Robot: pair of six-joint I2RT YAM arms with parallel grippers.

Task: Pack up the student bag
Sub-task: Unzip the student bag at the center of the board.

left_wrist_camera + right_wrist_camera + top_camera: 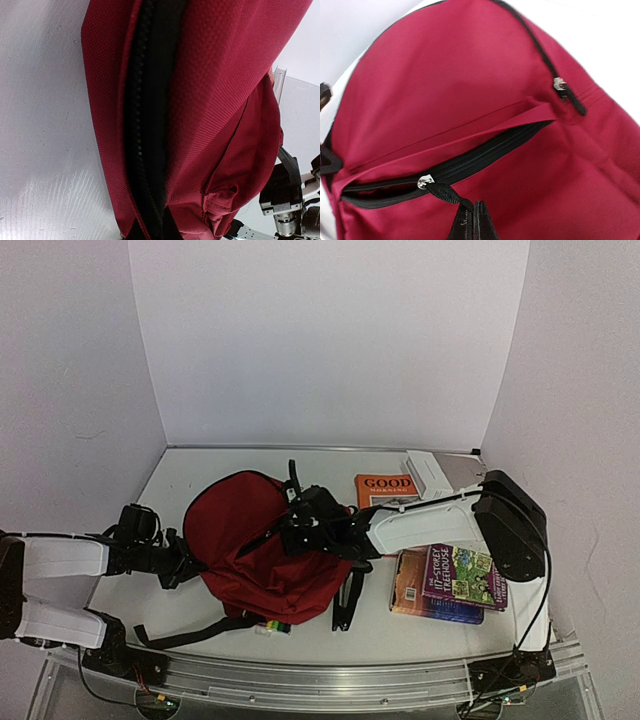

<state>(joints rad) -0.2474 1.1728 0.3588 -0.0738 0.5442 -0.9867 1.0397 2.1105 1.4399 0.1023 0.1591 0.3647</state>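
Observation:
The student bag (255,540), dark red with black straps, lies on the white table in the middle. My left gripper (183,566) is at the bag's left edge. In the left wrist view it (150,232) is shut on the bag's fabric along a black zipper (142,125). My right gripper (298,530) is over the bag's front. In the right wrist view it (479,217) is shut on the black pull strap (445,194) of the front pocket zipper. The silver slider (424,182) sits near the left end, with a short open gap to its left.
An orange book (385,489) lies behind the right arm. Colourful books (450,585) are stacked at the right. A white box (430,475) stands at the back right. A small coloured item (272,626) peeks from under the bag's near edge. A black strap (345,605) trails left.

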